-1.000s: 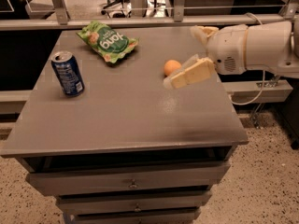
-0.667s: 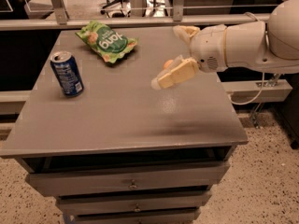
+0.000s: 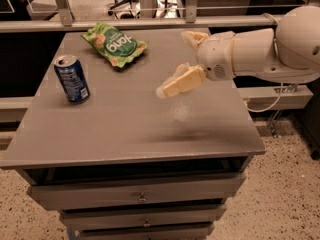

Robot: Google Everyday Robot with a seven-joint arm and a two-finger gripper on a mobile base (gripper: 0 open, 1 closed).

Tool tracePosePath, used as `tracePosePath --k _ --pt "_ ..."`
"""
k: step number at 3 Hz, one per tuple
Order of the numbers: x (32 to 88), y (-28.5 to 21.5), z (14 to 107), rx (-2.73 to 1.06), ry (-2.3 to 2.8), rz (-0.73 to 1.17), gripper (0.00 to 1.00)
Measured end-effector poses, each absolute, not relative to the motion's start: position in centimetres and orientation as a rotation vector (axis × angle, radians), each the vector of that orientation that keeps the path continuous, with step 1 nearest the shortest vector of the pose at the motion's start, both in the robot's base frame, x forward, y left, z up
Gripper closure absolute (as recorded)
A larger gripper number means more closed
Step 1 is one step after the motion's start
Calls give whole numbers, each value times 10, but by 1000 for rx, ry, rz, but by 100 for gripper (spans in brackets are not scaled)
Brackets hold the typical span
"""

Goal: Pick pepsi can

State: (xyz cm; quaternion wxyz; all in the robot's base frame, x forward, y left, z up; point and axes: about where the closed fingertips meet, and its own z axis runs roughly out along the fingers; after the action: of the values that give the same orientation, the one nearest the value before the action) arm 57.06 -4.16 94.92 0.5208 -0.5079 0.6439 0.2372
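The pepsi can (image 3: 72,79), blue with a silver top, stands upright near the left edge of the grey table top (image 3: 125,129). My gripper (image 3: 174,62) hovers over the right middle of the table, well to the right of the can and apart from it. It is open and empty: one cream finger (image 3: 181,81) reaches down and left, the other (image 3: 192,36) points toward the back. The white arm (image 3: 260,51) comes in from the right.
A green snack bag (image 3: 114,44) lies at the back of the table, between the can and the gripper. The table is a cabinet with drawers (image 3: 142,198) in its front. Metal rails and posts (image 3: 150,21) stand behind it.
My gripper has moved left across the table toward the middle and now covers the spot where an orange fruit showed. The can and the bag have not moved.
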Motion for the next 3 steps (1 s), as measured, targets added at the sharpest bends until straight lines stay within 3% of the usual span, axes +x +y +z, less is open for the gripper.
tracePosePath --k 3 --pt "613 55 900 -1289 1429 751 0"
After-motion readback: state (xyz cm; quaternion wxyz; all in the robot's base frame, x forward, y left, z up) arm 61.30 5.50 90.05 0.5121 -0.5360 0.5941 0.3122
